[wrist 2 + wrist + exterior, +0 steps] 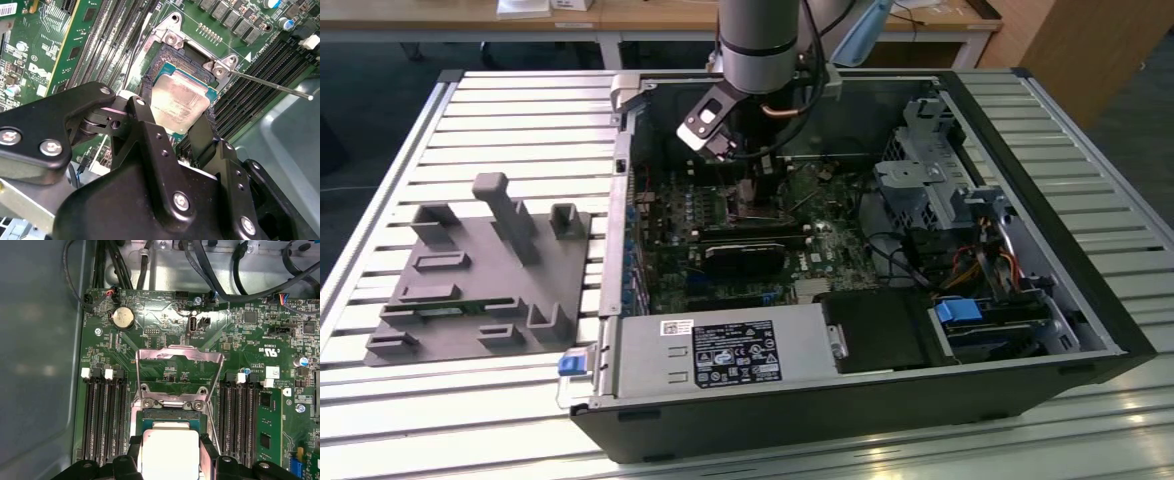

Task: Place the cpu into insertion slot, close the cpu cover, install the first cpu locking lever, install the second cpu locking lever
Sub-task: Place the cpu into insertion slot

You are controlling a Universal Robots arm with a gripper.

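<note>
One cpu [177, 102] at insertion slot [159, 62]

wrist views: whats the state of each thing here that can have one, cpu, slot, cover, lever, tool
tool: shut on the cpu
cpu: over the insertion slot, held on two opposite sides; seated or not, cannot tell
insertion slot: uncovered
cpu cover: open, flipped up off the slot
locking lever: unlatched, sticking out free beside the slot
</note>
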